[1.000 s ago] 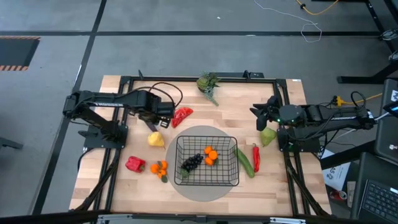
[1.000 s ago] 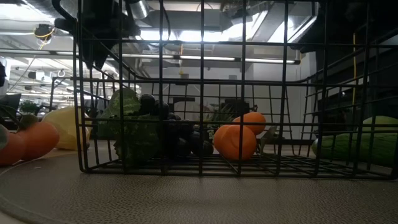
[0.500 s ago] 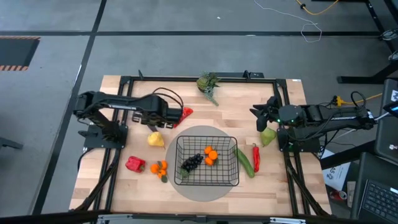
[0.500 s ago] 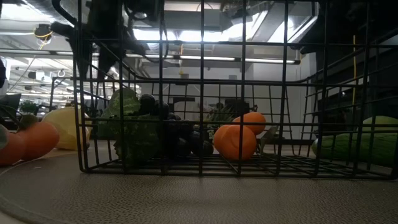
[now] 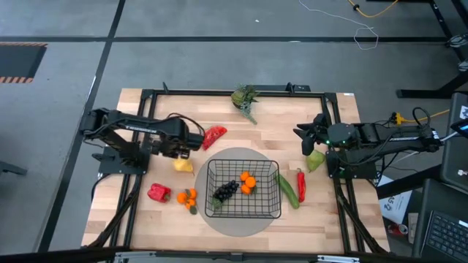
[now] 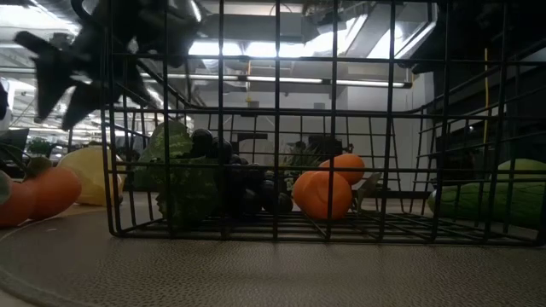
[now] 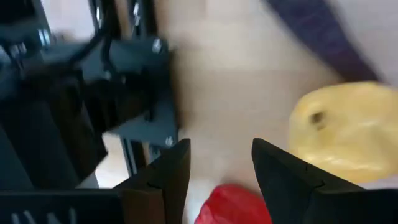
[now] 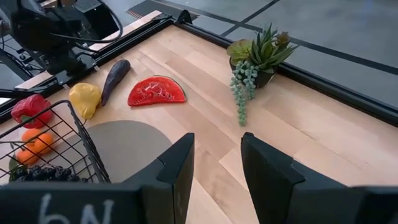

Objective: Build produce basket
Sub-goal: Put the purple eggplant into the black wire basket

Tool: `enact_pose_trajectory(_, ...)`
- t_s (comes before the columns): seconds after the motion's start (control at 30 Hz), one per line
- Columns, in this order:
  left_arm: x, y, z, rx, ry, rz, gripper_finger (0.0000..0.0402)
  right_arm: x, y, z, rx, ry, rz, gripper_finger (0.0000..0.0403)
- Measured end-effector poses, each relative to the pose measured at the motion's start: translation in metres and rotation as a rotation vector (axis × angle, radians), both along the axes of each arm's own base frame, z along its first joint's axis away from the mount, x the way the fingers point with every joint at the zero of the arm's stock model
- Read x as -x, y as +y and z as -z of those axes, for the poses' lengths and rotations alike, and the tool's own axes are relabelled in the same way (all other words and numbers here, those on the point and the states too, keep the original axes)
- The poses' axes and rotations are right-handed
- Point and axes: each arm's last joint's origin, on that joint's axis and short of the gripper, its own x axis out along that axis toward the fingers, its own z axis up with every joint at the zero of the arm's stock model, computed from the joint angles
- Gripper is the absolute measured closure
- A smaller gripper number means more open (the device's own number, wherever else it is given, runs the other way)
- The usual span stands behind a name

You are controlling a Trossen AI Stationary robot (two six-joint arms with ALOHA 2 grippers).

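The black wire basket [image 5: 243, 188] stands on a grey round mat [image 5: 238, 155] and holds dark grapes [image 5: 225, 190] and oranges [image 5: 248, 183]. My left gripper [image 5: 189, 148] hangs open, pointing steeply down above the wood, just beyond the yellow fruit [image 5: 183, 166]. In the left wrist view its fingers [image 7: 217, 168] straddle bare wood, with the yellow fruit [image 7: 348, 134] to one side and the red pepper [image 7: 236, 205] near its tips. The watermelon slice [image 5: 214, 136] lies to the gripper's right. The eggplant [image 8: 115, 73] lies beside the yellow fruit. My right gripper [image 5: 300, 131] waits open at the right.
A red pepper [image 5: 159, 193] and more oranges [image 5: 189, 196] lie left of the basket. A cucumber [image 5: 287, 190], a red chili [image 5: 300, 184] and a green pear [image 5: 315, 160] lie to its right. A small potted plant [image 5: 245, 98] stands at the far edge.
My left gripper has swung out over the watermelon slice, then drawn back toward the table's left. It has sunk and tipped more steeply down, ending above the wood by the yellow fruit. The produce has stayed put.
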Motion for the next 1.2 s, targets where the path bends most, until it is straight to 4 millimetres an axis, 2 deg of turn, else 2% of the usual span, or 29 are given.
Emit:
enact_pose_trajectory(0.1, 0.012, -0.002, 0.000, 0.002, -0.080, -0.074, 0.0235, 0.000, 0.000, 0.000, 0.000, -0.001, 0.000, 0.0269)
enact_pose_trajectory(0.2, 0.015, -0.002, 0.002, -0.031, -0.271, -0.128, 0.0236, 0.000, 0.000, 0.000, -0.001, -0.003, 0.000, 0.0269)
enact_pose_trajectory(0.27, 0.015, 0.001, 0.003, -0.091, -0.410, -0.144, 0.0236, 0.000, 0.000, 0.000, 0.001, -0.002, -0.001, 0.0269)
enact_pose_trajectory(0.37, 0.017, 0.006, 0.010, -0.188, -0.518, -0.176, 0.0236, 0.000, 0.000, 0.000, 0.002, -0.002, -0.001, 0.0269)
enact_pose_trajectory(0.6, 0.034, 0.018, 0.047, -0.241, -0.412, -0.303, 0.0236, 0.000, 0.000, 0.000, 0.006, -0.001, 0.001, 0.0269)
enact_pose_trajectory(0.73, 0.033, 0.020, 0.061, -0.246, -0.463, -0.342, 0.0236, 0.000, -0.001, -0.001, 0.025, -0.001, 0.028, 0.0269)
enact_pose_trajectory(0.9, 0.026, 0.023, 0.064, -0.314, -0.567, -0.345, 0.0236, 0.000, -0.001, -0.001, 0.029, -0.002, 0.038, 0.0269)
enact_pose_trajectory(1.2, 0.025, 0.028, 0.063, -0.382, -0.579, -0.353, 0.0236, 0.000, -0.002, -0.001, 0.028, -0.002, 0.039, 0.0269)
